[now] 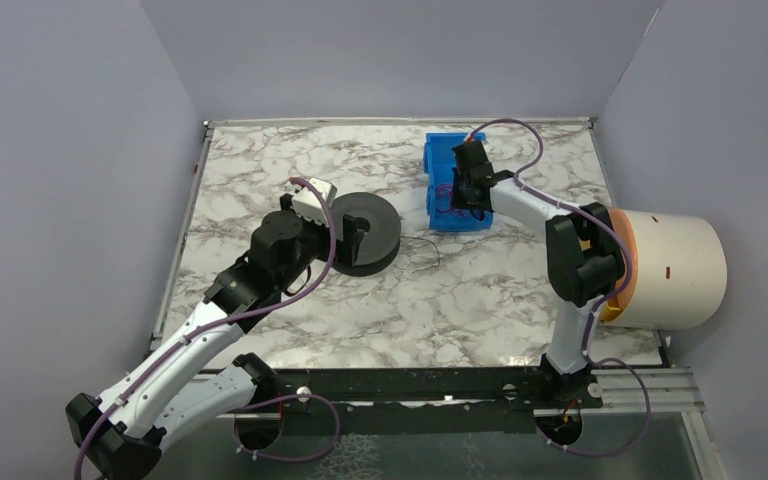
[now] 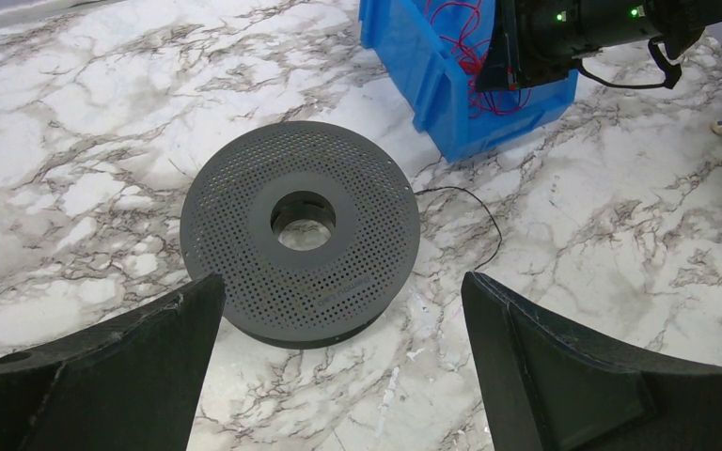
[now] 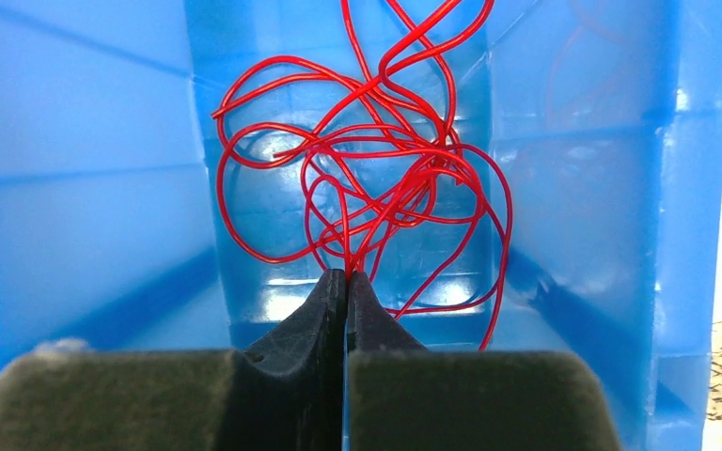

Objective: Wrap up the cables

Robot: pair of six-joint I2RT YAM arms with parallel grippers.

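Loose on the floor of the blue bin [image 3: 85, 216], a tangle of red cable [image 3: 390, 202], loops overlapping and climbing toward 12 o'clock in the right wrist view. Down inside the bin at 6 o'clock of the tangle, the right gripper [image 3: 346, 274], fingers pressed together with a few red strands pinched at the very tips. Bin walls close on both sides of those fingers, hemming in the tangle. Seen from above, bin at about 1 o'clock on the marble table [image 1: 460, 300], right arm reaching over its rim and covering much of the inside. Flat on the table toward 8 o'clock of the bin, near but apart from it, a black perforated spool [image 2: 357, 235], centre hole upward. Curling on the marble at 3 o'clock of the spool, between spool and bin, a thin black wire [image 2: 489, 211], one end reaching the spool's rim. Over the spool's left edge at 9 o'clock, the left gripper [image 2: 343, 282], fingers spread wide. At the table's 3 o'clock edge, just beside the right arm's elbow, a cream cylinder [image 1: 670, 270] on its side.
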